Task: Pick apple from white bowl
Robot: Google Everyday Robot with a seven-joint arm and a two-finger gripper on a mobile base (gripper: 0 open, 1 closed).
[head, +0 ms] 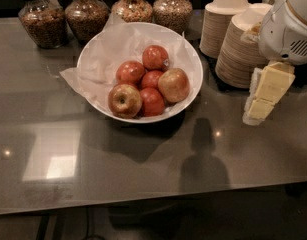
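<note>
The white bowl (93,49), lined with crinkled white paper, stands on the dark counter left of centre. It holds several apples. The apple (174,85), the largest and palest with golden skin and a pink blush, lies at the bowl's right side. A yellow-centred apple (125,100) lies at the front left, with smaller deep-red apples (152,102) between and behind them. My gripper (265,94), cream-yellow under the white arm (288,29), hangs above the counter to the right of the bowl, apart from it and level with the apple.
Two stacks of beige paper bowls (240,49) stand behind the gripper at the back right. Several glass jars of grains and nuts (85,14) line the back edge. The counter's front edge (143,201) runs along the bottom.
</note>
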